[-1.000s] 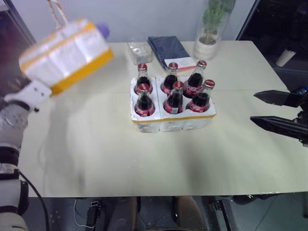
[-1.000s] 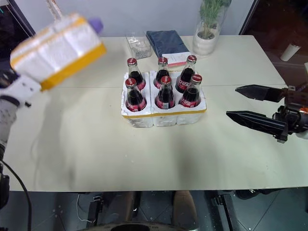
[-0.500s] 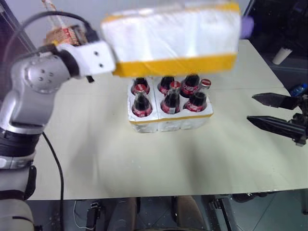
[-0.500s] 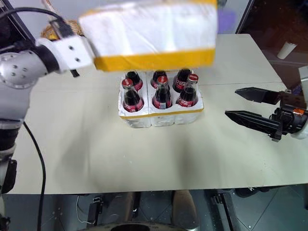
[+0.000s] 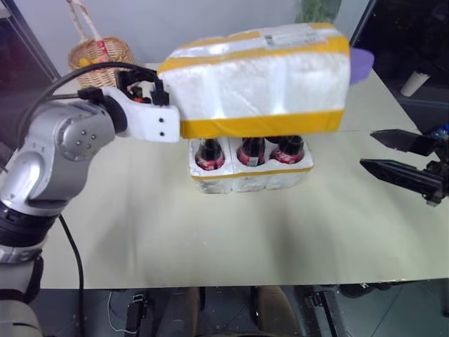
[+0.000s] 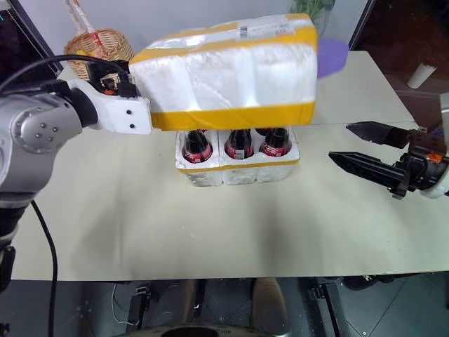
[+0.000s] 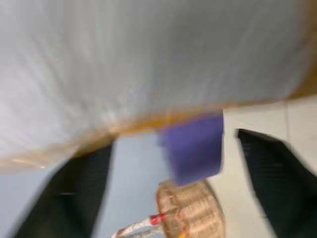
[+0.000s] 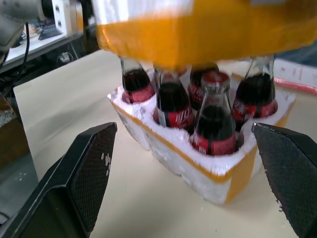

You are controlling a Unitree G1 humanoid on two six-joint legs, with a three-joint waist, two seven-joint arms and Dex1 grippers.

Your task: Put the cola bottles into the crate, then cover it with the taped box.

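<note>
The taped box [image 5: 256,81], a large white foam block banded in broad yellow tape, is carried by the left gripper [image 7: 173,193] directly above the crate [image 5: 251,172], its lower edge above the bottle necks and hiding the caps in the head views. In the left wrist view the two black fingers are seen spread wide beneath the box's blurred white side; whether the box is pinched or merely propped there cannot be told with confidence. The cola bottles [image 8: 214,124] are seated in the wells of the low foam tray, whose yellow band is seen along its front; from the right wrist view the box's yellow rim appears to hang over the bottles with no necks inside it yet. The right gripper [image 6: 368,149] is held off to the robot's right of the crate, well apart from it, its two black fingers parted wide and nothing between them. A wicker basket [image 5: 102,53] stands at the far left of the pale table [image 5: 210,239], and a purple object [image 5: 361,60] is partly seen behind the box.
</note>
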